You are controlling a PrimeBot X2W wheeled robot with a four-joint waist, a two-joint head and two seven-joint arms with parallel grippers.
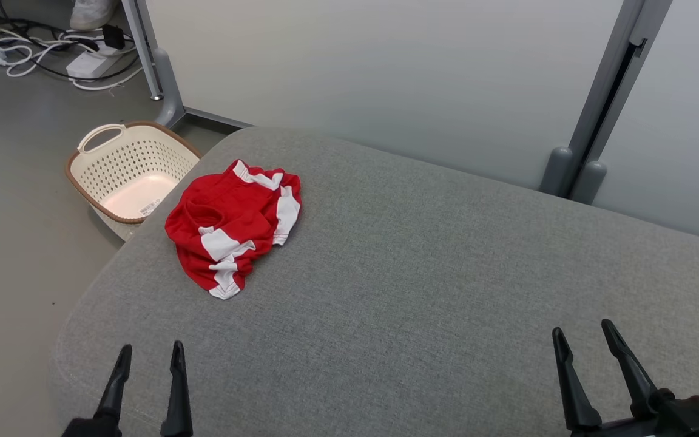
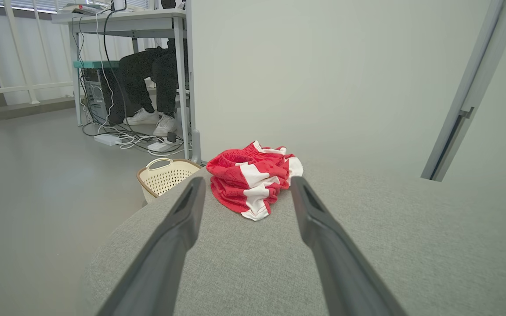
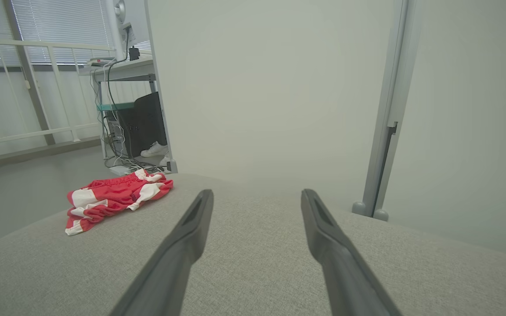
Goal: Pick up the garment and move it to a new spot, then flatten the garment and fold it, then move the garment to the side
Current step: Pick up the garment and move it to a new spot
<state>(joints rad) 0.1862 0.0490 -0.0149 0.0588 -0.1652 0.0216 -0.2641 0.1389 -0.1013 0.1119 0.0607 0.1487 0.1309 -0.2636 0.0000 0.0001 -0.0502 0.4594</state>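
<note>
Garment (image 1: pixel 232 226) crumpled at ten o'clock on grey surface (image 1: pixel 422 291); left end effector (image 1: pixel 150 349) and right end effector (image 1: pixel 583 328) gape wide, empty.

Left gripper (image 1: pixel 150 349): jaws spread wide, empty, fingers pointing forward.
Right gripper (image 1: pixel 584 331): jaws spread wide, empty, fingers pointing forward.

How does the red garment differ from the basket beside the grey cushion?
The garment is red with white bands; the basket is cream with a brown rim. The garment is soft and crumpled in a heap; the basket is rigid, perforated and upright. The garment lies on the grey cushion; the basket stands on the floor beside it. Both sit toward the robot's left.
</note>
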